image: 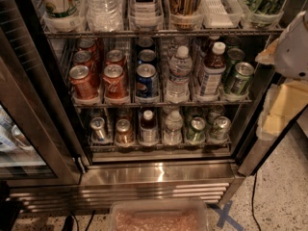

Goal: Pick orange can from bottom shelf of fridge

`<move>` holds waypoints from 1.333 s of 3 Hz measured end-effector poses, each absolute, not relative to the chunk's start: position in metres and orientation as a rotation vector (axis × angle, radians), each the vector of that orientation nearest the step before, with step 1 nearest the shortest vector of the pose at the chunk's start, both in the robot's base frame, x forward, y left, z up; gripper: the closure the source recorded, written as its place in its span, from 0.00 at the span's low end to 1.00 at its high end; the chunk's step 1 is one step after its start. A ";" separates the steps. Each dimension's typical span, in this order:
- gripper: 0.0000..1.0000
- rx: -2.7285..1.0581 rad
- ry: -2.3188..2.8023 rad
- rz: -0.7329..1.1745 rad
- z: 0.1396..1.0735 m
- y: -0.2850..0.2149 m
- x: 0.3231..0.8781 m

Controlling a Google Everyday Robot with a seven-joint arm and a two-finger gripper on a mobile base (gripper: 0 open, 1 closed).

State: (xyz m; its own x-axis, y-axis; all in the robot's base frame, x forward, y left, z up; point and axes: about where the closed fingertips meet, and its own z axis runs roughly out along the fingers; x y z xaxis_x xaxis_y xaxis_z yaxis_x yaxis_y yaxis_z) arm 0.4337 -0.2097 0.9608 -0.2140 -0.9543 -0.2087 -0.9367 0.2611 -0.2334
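Observation:
The fridge (159, 174) stands open in front of me, with a stainless steel base and vent slats. Its bottom shelf (159, 146) holds a row of drinks. The orange can (124, 132) stands upright, second from the left, between a silver-grey can (98, 128) and a small dark bottle (148, 125). My gripper (278, 110), cream and pale grey, hangs at the right edge of the view, outside the fridge next to the right door frame. It is far to the right of the orange can and touches nothing.
Red cola cans (83, 81), a blue can (146, 81) and bottles fill the rack above. A water bottle (172, 127) and green cans (196, 130) stand right of the dark bottle. The open glass door (29, 129) is at left. A pinkish bin (156, 219) and blue tape (224, 216) are on the floor.

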 end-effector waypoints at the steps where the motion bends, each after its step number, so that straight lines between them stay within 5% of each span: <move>1: 0.00 -1.785 2.205 -0.022 0.919 -0.190 0.418; 4: 0.00 -1.943 2.107 0.174 0.801 -0.158 0.380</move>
State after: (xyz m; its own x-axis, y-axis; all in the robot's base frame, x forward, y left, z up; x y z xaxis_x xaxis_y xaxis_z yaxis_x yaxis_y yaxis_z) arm 0.3805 -0.1579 0.8005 -0.0649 -0.9588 -0.2765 -0.9912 0.0939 -0.0931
